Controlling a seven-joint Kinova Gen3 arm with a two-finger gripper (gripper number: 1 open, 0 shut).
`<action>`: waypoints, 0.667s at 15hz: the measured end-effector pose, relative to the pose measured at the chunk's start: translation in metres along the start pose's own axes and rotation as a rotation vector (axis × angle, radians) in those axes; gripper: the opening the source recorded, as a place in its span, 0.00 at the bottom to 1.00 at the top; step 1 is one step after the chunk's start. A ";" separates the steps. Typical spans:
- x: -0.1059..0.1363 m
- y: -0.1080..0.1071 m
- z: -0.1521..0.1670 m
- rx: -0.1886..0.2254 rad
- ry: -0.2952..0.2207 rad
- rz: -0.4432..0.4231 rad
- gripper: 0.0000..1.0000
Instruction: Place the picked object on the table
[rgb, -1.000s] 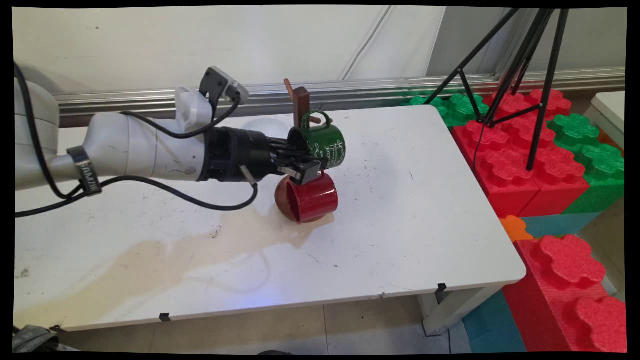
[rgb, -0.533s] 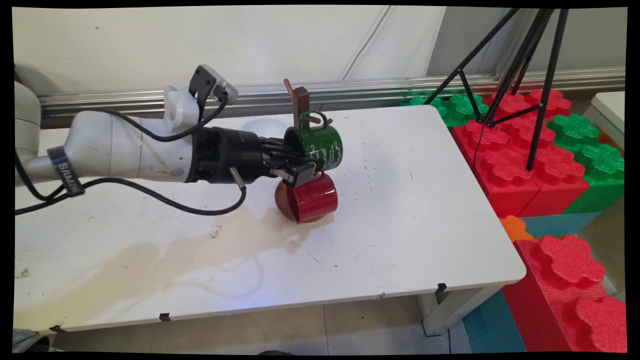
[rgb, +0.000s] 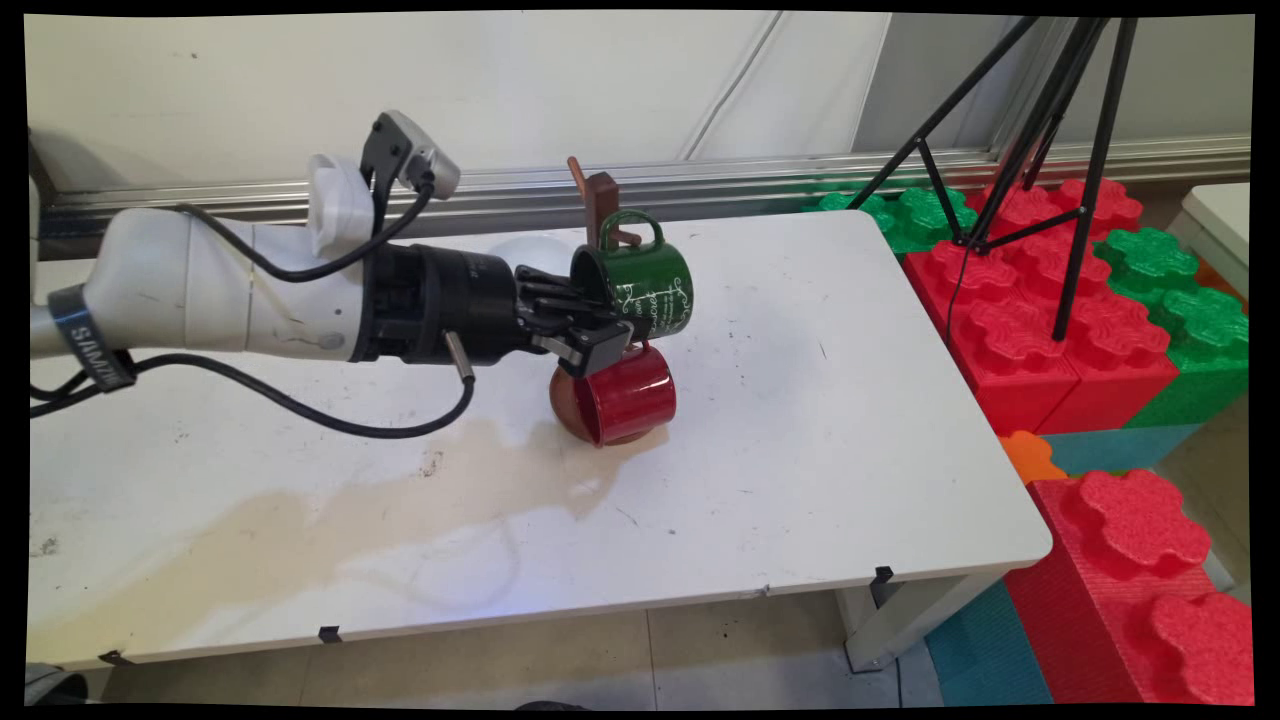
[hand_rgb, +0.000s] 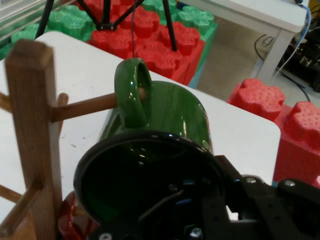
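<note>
The gripper (rgb: 600, 330) is clamped on the rim of a green mug (rgb: 645, 285), holding it on its side at the wooden mug rack (rgb: 602, 205), whose peg (hand_rgb: 85, 106) passes through the mug's handle (hand_rgb: 132, 92). Just below hangs a red mug (rgb: 620, 398), above the white table (rgb: 850, 400)

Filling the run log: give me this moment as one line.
gripper: shut on green mug rim | mug handle: around rack peg | red mug: below, on its side | table: stained
</note>
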 end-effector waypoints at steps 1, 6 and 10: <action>0.001 0.001 -0.002 -0.005 0.000 0.007 0.00; 0.004 0.012 -0.012 -0.062 -0.021 0.101 0.00; 0.002 0.018 -0.019 -0.109 -0.068 0.177 0.00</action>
